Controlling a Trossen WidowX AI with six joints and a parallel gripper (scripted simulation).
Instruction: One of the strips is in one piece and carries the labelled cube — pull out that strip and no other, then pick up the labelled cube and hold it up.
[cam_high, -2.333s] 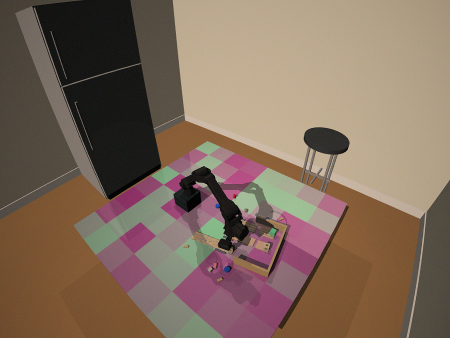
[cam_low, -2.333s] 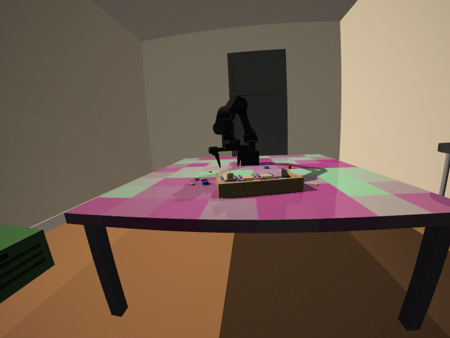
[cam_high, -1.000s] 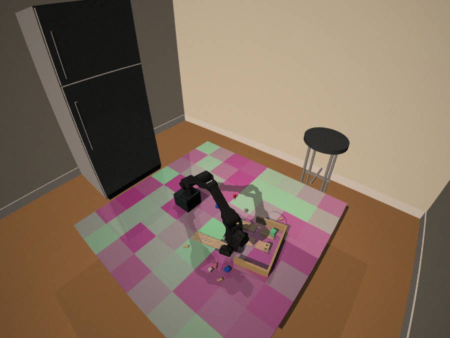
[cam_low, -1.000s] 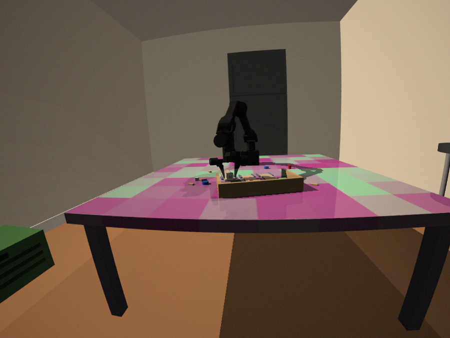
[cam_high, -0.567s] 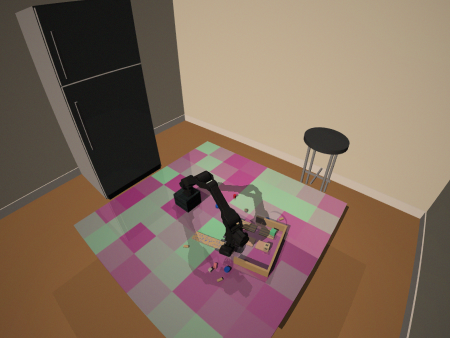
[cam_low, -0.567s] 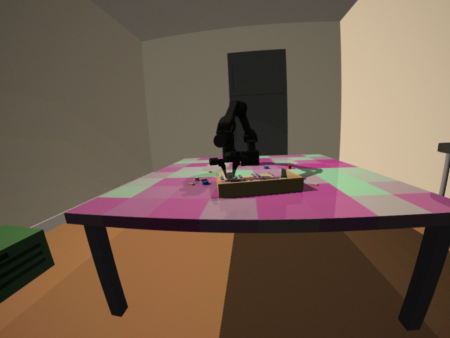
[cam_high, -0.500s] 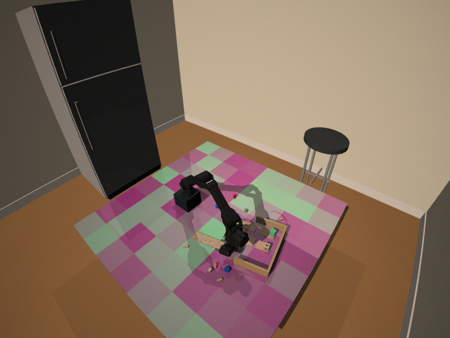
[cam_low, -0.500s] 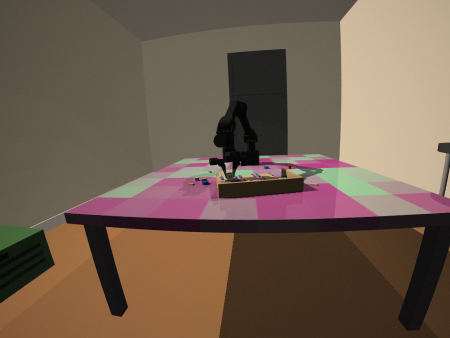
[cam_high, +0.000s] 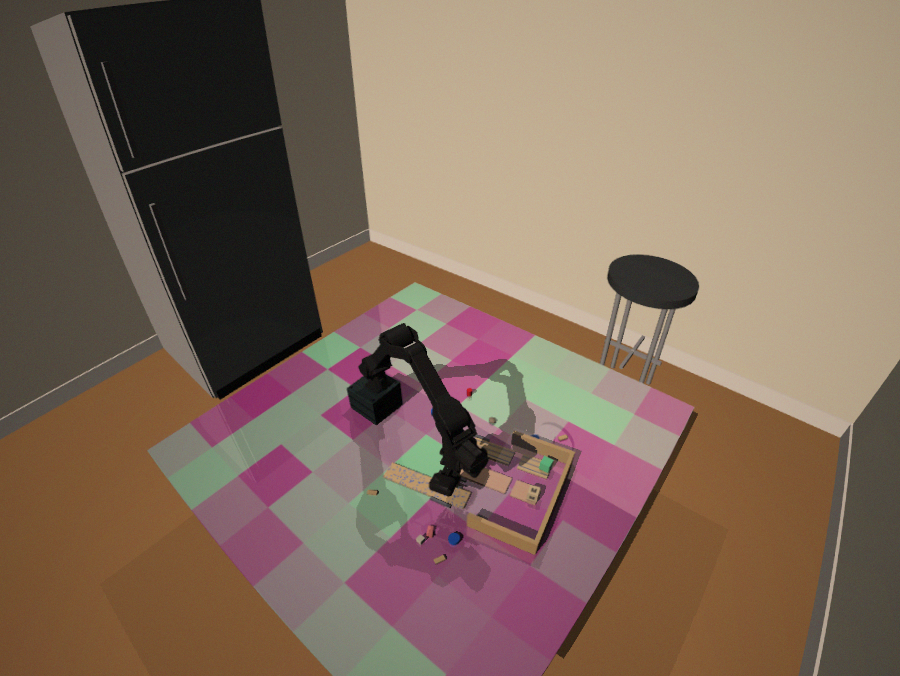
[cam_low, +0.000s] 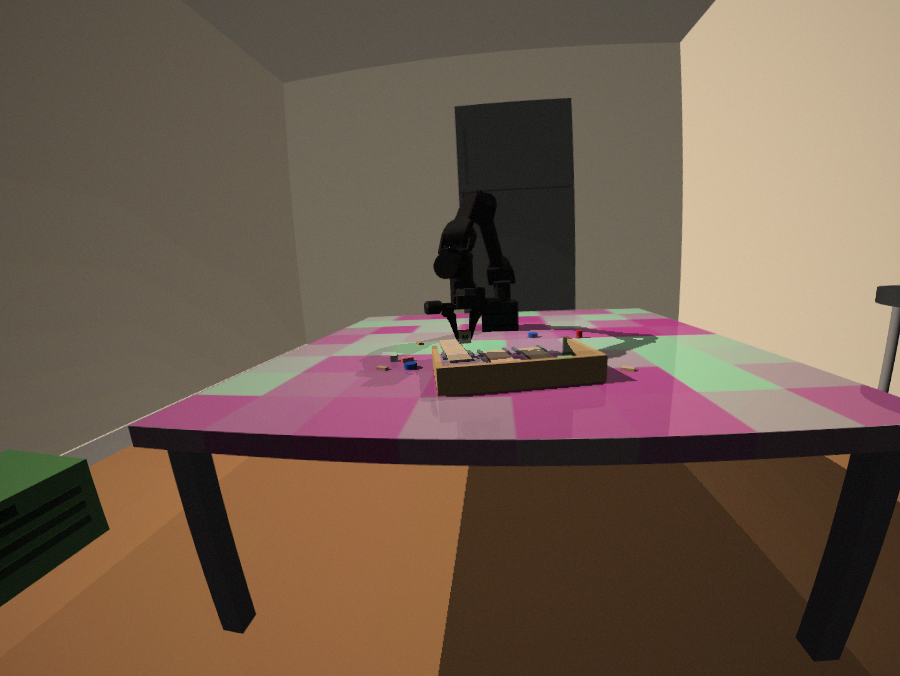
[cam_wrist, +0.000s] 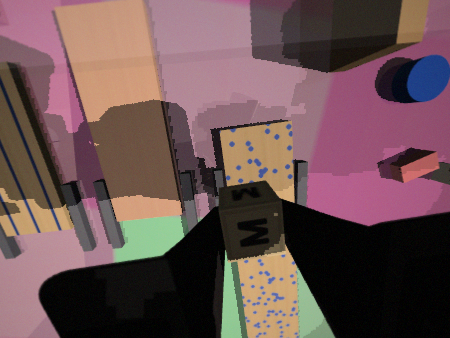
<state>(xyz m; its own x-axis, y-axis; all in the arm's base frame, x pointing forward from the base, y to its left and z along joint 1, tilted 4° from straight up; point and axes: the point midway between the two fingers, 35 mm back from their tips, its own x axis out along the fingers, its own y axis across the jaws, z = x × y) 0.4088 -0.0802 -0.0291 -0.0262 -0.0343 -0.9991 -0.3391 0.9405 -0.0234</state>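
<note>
Table top (cam_low: 552, 418): glossy chequered surface, pink, green and grey, carrying soft reflections. Tray (cam_low: 520, 374), centre of the exterior view: matt, pale wood look. Dotted strip (cam_wrist: 270, 295), lower centre of the wrist view: tan, matt, blue speckles. Labelled cube (cam_wrist: 251, 222): dull brown, smooth faces, black letter M. Gripper (cam_wrist: 250, 240): matt black, plastic-like. Stool (cam_high: 652, 280): matt dark seat, grey metal-looking legs.
</note>
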